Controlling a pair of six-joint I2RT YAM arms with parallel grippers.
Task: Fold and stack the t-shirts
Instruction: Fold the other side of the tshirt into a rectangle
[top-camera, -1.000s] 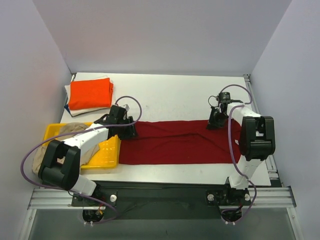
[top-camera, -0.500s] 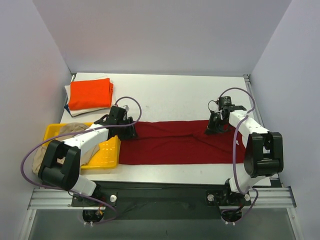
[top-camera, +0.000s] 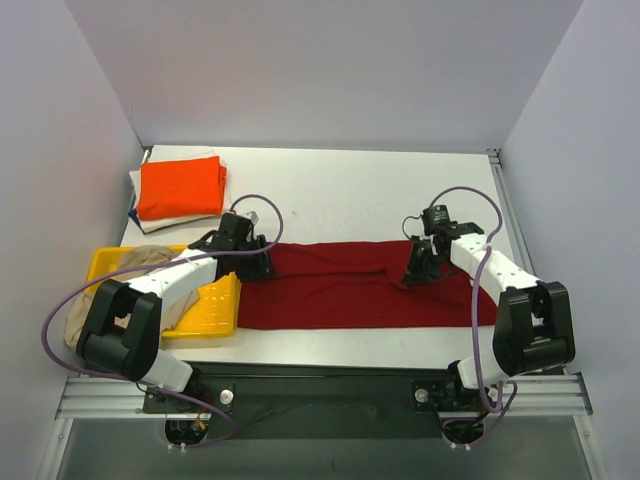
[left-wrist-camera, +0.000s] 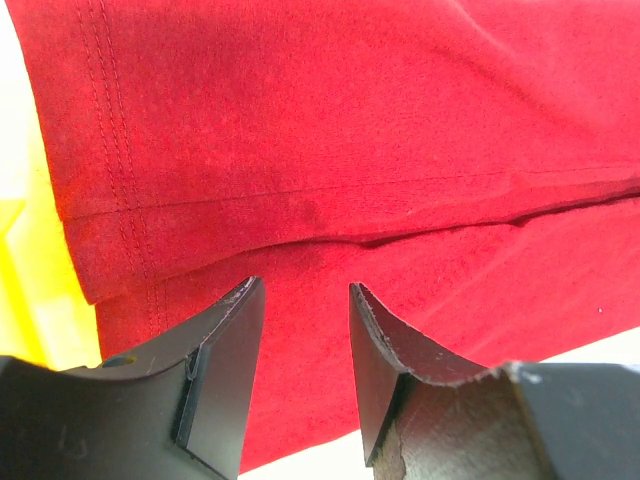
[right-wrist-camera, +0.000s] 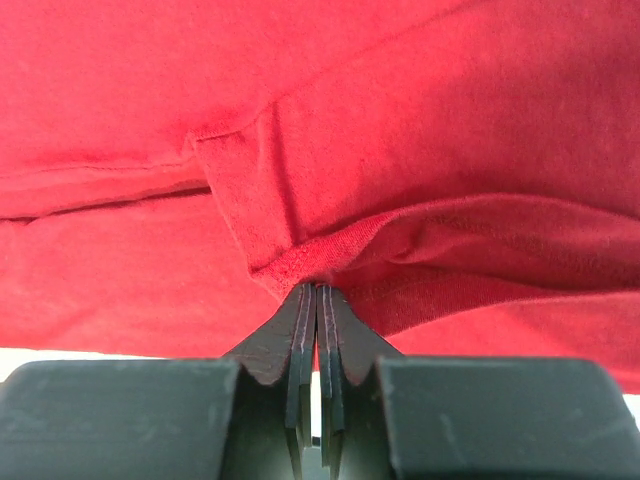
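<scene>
**A:** Where is the dark red t-shirt (top-camera: 350, 290)?

**B:** It lies flat on the table (top-camera: 340, 190) in a long band, running from 9 o'clock to 3 o'clock across the middle of the overhead view. It is doubled lengthwise, one layer on another, with a stitched hem at its 9 o'clock end.

**A:** And the left claw (left-wrist-camera: 305, 295)?

**B:** It is at that 9 o'clock end, low over the hem. Its fingers (left-wrist-camera: 225, 350) stand a narrow gap apart with nothing between them but the cloth seen below. I cannot tell if the tips touch the fabric.

**A:** The right claw (right-wrist-camera: 316, 290)?

**B:** It is pressed tight together on a small bunched ridge of the red cloth, toward the shirt's 3 o'clock end. The fabric puckers up into the tips, and folds run away from the pinch.

**A:** What else is on the table?

**B:** A folded orange t-shirt (top-camera: 180, 187) tops a stack at 10 o'clock, well apart from the red one. A yellow tray (top-camera: 215, 310) sits at 8 o'clock, just beside the red shirt's end. A crumpled beige t-shirt (top-camera: 85, 325) spills over the tray's outer edge.
</scene>
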